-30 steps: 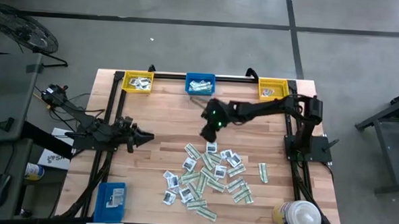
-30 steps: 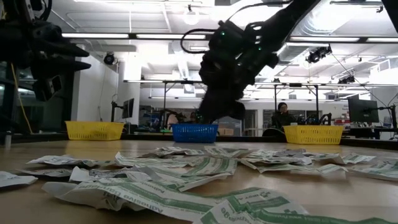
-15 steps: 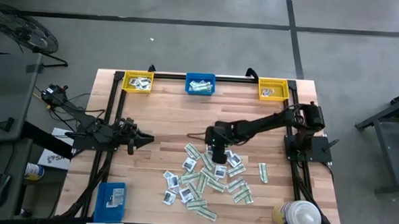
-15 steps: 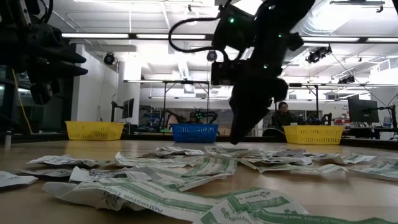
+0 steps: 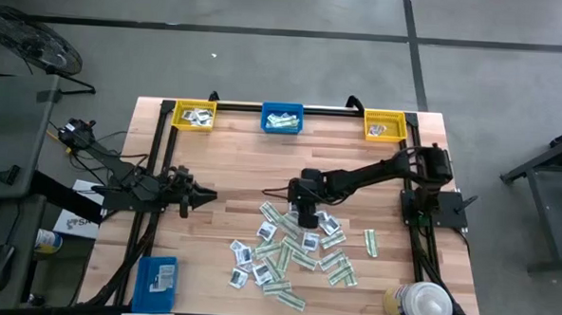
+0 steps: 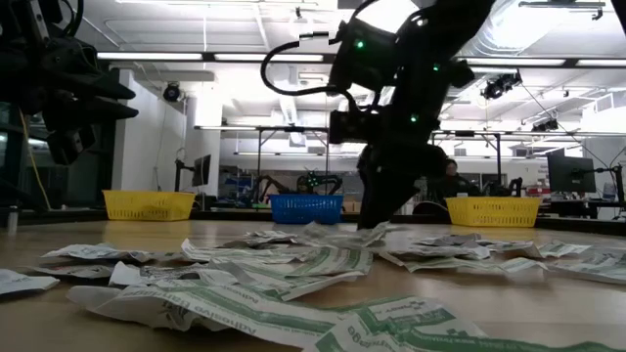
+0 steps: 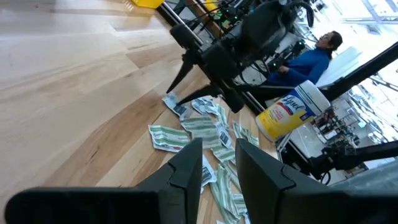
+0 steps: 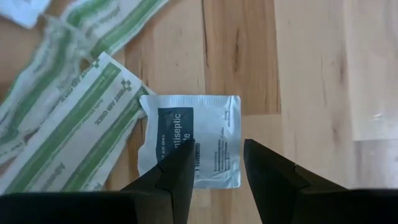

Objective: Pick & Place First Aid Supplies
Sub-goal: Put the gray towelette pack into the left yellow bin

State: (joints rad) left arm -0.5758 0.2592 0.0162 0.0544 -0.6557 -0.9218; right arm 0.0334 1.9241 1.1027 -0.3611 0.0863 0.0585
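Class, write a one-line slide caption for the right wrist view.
Right end effector, fingers open, poised over a white antiseptic wipe packet beside green-striped bandage strips on the wooden table.

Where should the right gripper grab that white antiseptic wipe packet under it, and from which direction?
Come straight down with the right gripper. The antiseptic wipe packet lies flat on the wooden table, so pinch across its narrow width near the middle. Its edge away from the green-striped strips is probably easier to get under.
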